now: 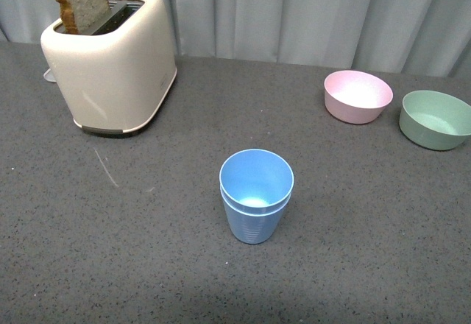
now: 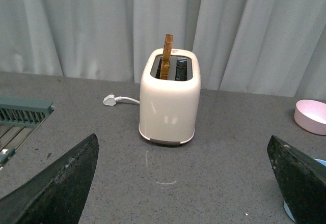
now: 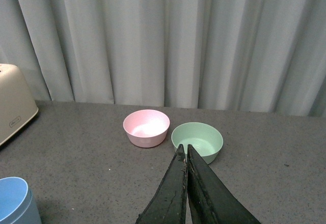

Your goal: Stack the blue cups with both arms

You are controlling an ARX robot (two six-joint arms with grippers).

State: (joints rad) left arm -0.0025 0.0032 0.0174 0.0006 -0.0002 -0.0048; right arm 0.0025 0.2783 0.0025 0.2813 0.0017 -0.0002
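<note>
The two blue cups [image 1: 255, 195] stand nested, one inside the other, upright on the grey table's middle in the front view. Neither arm shows in the front view. In the left wrist view my left gripper [image 2: 186, 155] is open wide and empty, its fingers [image 2: 61, 183] apart over bare table; a sliver of blue cup [image 2: 288, 211] shows beside one finger. In the right wrist view my right gripper [image 3: 184, 150] is shut and empty, above the table short of the bowls; the blue cups [image 3: 18, 201] sit at the picture's lower left corner.
A cream toaster [image 1: 110, 55] with a bread slice [image 1: 81, 0] stands at the back left. A pink bowl [image 1: 358, 96] and a green bowl [image 1: 435, 119] sit at the back right. A grey curtain hangs behind. A green rack [image 2: 20, 111] shows in the left wrist view.
</note>
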